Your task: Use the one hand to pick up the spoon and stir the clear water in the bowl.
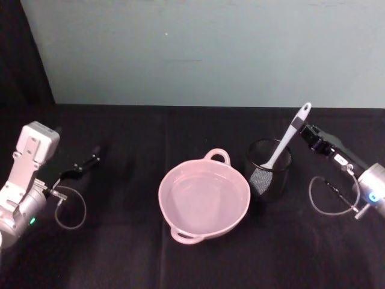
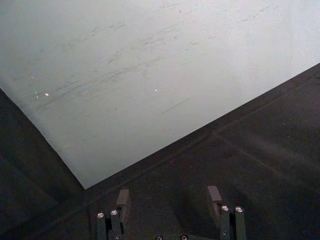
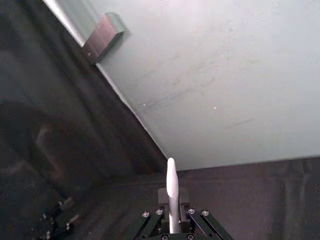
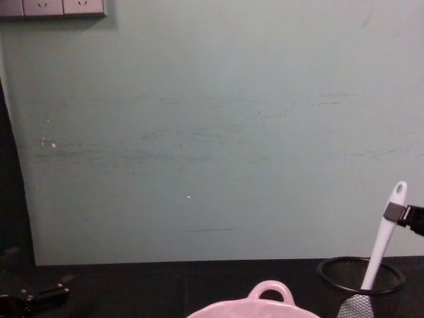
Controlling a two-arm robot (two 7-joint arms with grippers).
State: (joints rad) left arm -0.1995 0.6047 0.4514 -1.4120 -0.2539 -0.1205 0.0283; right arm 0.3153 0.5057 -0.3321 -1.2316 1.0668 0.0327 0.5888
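Head view steeply above, chest view low; bowl (image 1: 242, 201) in both.

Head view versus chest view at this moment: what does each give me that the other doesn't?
Head view adds: the bowl whole, clear water in it, and the right arm's silver wrist. Chest view adds: wall sockets at top left. Both: the spoon standing in the mesh cup, the right gripper shut on its handle, the bowl's far loop handle, and the left gripper parked at far left.
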